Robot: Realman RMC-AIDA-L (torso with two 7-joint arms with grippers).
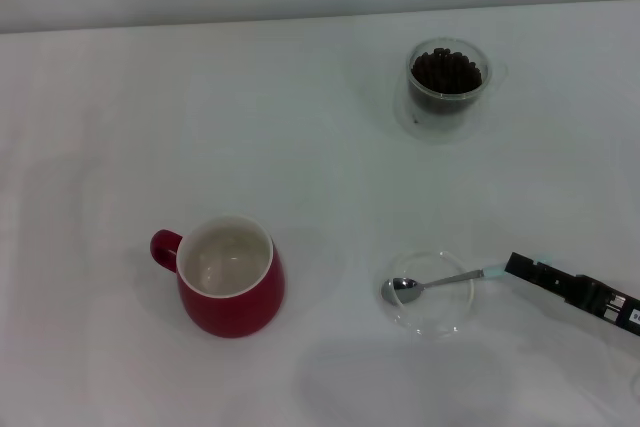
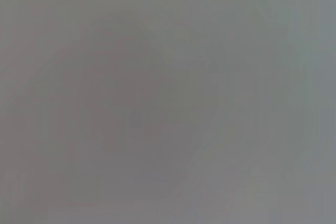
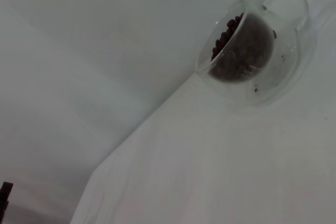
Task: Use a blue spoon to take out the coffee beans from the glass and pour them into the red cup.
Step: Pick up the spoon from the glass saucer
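At the lower right of the head view, the right end effector point(image 1: 512, 267) reaches in from the frame edge to the pale handle end of the blue spoon point(image 1: 432, 284), whose bowl lies in a shallow clear dish point(image 1: 430, 319); whether it is apart or clamped on the handle I cannot tell. The glass point(image 1: 446, 87), full of coffee beans point(image 1: 446, 71), stands at upper right on the white surface point(image 1: 300, 127), the red cup point(image 1: 231, 275) at lower left, well apart

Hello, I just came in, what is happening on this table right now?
The right gripper is at the pale blue handle of the small teaspoon, whose bowl lies in a shallow clear glass dish. The dark coffee beans sit in the clear glass tumbler at the far side. The squat red ceramic mug holds no beans yet. The left arm is out of view.
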